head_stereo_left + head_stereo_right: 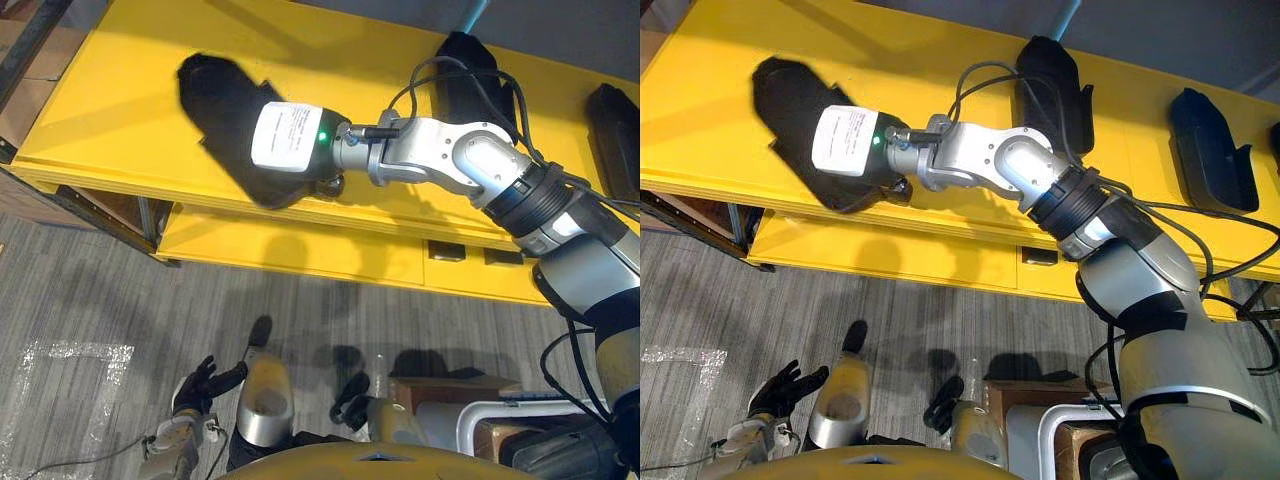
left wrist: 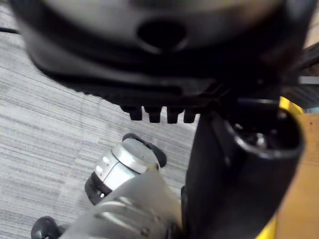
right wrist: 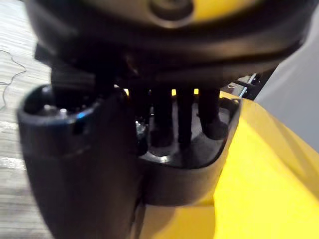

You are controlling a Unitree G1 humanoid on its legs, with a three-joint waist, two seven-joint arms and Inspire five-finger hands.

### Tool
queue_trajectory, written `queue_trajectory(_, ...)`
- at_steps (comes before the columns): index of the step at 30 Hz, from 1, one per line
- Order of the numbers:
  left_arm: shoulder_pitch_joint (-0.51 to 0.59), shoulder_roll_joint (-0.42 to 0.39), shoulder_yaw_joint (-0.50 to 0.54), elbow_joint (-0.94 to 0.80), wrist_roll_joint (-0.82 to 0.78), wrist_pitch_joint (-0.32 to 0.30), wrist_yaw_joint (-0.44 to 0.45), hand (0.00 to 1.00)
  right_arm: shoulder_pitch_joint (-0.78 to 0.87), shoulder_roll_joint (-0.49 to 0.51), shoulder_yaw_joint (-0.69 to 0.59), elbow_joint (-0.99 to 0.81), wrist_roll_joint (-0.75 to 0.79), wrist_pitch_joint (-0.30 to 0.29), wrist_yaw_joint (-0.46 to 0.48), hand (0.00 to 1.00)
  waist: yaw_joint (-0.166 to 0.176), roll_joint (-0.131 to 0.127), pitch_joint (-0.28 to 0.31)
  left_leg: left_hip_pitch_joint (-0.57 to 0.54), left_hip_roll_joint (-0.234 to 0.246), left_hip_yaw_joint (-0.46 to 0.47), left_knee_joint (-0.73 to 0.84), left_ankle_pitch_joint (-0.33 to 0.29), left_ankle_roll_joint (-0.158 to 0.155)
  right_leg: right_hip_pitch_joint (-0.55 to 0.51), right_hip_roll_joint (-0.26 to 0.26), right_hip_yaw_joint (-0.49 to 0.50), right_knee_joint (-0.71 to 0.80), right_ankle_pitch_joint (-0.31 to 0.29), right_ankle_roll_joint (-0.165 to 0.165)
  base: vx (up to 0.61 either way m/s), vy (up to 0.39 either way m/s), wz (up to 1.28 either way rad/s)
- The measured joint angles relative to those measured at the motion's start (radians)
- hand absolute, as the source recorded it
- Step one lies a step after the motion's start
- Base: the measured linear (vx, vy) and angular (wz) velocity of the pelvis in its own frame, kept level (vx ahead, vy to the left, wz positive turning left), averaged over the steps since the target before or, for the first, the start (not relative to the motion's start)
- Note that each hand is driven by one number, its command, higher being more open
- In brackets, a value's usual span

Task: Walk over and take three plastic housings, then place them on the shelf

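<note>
A black plastic housing (image 1: 215, 90) lies at the left of the yellow shelf top (image 1: 110, 120). My right hand (image 1: 290, 135) grips its near end. In the right wrist view the fingers (image 3: 182, 114) curl down into the housing (image 3: 194, 174) and the thumb stands outside its wall. Two more black housings (image 1: 1050, 80) (image 1: 1210, 145) lie further right on the same shelf. My left hand (image 1: 197, 385) hangs low over the grey floor at the lower left, with relaxed fingers and nothing in it.
A lower yellow shelf level (image 1: 300, 250) runs under the top board. A brown cardboard box (image 1: 440, 390) stands on the floor at the lower right. Strips of clear tape mark a rectangle on the carpet at the lower left.
</note>
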Motion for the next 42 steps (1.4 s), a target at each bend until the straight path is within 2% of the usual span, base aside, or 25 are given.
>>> queue_trajectory(3, 0.000, -0.002, 0.006, 0.000, 0.004, 0.000, -0.005, 1.00, -0.006, 0.000, 0.004, -0.015, 0.042, 0.012, 0.029, 0.00, 0.002, -0.001, -0.001, 0.000, 0.000, -0.007, 0.000, 0.000, 0.000, 0.007, 0.002, -0.006, -0.005, 0.000, 0.001, 0.00, -0.027, 0.07)
queue_trajectory(9, 0.000, -0.004, 0.010, 0.000, 0.004, 0.001, -0.005, 1.00, -0.009, -0.001, 0.024, 0.003, 0.090, 0.123, 0.055, 0.00, 0.003, -0.001, -0.001, 0.000, 0.001, -0.007, 0.000, 0.001, -0.001, 0.006, 0.002, -0.006, -0.004, 0.000, 0.001, 0.00, 0.000, 0.00)
queue_trajectory(11, 0.000, -0.004, 0.012, 0.000, 0.004, 0.002, -0.005, 1.00, -0.008, -0.002, 0.024, 0.042, 0.139, 0.204, 0.053, 0.00, 0.002, 0.000, 0.000, 0.000, 0.001, -0.007, 0.001, 0.001, -0.001, 0.006, 0.002, -0.006, -0.004, 0.000, 0.000, 0.00, 0.000, 0.00)
queue_trajectory(12, 0.000, -0.004, 0.012, 0.000, 0.004, 0.002, -0.005, 1.00, -0.007, -0.002, 0.024, 0.052, 0.158, 0.221, 0.053, 0.00, 0.001, 0.001, 0.000, -0.001, 0.001, -0.007, 0.001, 0.001, -0.001, 0.005, 0.002, -0.005, -0.004, 0.000, 0.000, 0.00, 0.000, 0.00)
queue_trajectory(17, -0.002, -0.012, 0.011, -0.011, -0.006, -0.002, -0.004, 1.00, 0.003, -0.002, -0.011, 0.191, 0.174, 0.418, -0.062, 0.00, 0.005, 0.017, 0.009, -0.033, 0.000, -0.007, 0.019, 0.002, -0.001, -0.026, -0.001, -0.002, 0.014, 0.001, -0.003, -0.04, -0.014, 0.00)
queue_trajectory(19, -0.002, -0.013, 0.006, -0.010, -0.018, -0.003, -0.003, 1.00, 0.014, -0.003, -0.041, 0.235, 0.174, 0.464, -0.093, 0.00, 0.004, 0.029, 0.016, -0.034, 0.000, -0.007, 0.020, 0.004, -0.002, -0.028, -0.001, -0.001, 0.017, 0.002, -0.003, 0.00, 0.000, 0.00)
queue_trajectory(25, -0.002, -0.045, 0.005, -0.011, -0.048, -0.008, 0.012, 1.00, 0.014, -0.028, -0.079, 0.298, 0.158, 0.471, -0.157, 0.00, 0.002, 0.066, 0.039, -0.034, 0.003, -0.005, 0.024, 0.003, 0.000, -0.038, -0.002, 0.006, 0.034, -0.002, -0.009, -0.02, -0.016, -0.02)
queue_trajectory(33, -0.003, -0.048, 0.004, -0.013, -0.052, -0.019, 0.018, 1.00, 0.013, -0.028, -0.107, 0.335, 0.181, 0.446, -0.186, 0.00, 0.004, 0.068, 0.049, -0.035, 0.004, 0.001, 0.025, 0.000, 0.003, -0.048, -0.004, 0.013, 0.049, -0.006, -0.013, 0.00, -0.009, -0.02)
queue_trajectory(36, -0.003, -0.049, 0.003, -0.018, -0.052, -0.022, 0.018, 1.00, 0.013, -0.028, -0.119, 0.352, 0.198, 0.405, -0.188, 0.00, 0.004, 0.072, 0.056, -0.035, 0.004, 0.001, 0.026, 0.000, 0.004, -0.048, -0.004, 0.014, 0.051, -0.006, -0.013, -0.03, -0.008, -0.01)
queue_trajectory(37, -0.003, -0.049, 0.003, -0.019, -0.052, -0.022, 0.018, 1.00, 0.013, -0.028, -0.119, 0.354, 0.198, 0.394, -0.195, 1.00, 0.004, 0.072, 0.056, -0.035, 0.005, 0.001, 0.026, 0.000, 0.004, -0.048, -0.004, 0.014, 0.051, -0.006, -0.013, 0.00, 0.000, 0.00)
queue_trajectory(42, -0.003, -0.049, 0.003, -0.019, -0.052, -0.022, 0.018, 1.00, 0.009, -0.028, -0.119, 0.359, 0.195, 0.347, -0.262, 1.00, 0.003, 0.071, 0.057, -0.035, 0.005, 0.003, 0.020, 0.001, 0.004, -0.051, -0.004, 0.015, 0.050, -0.006, -0.013, 0.00, 0.000, 0.00)
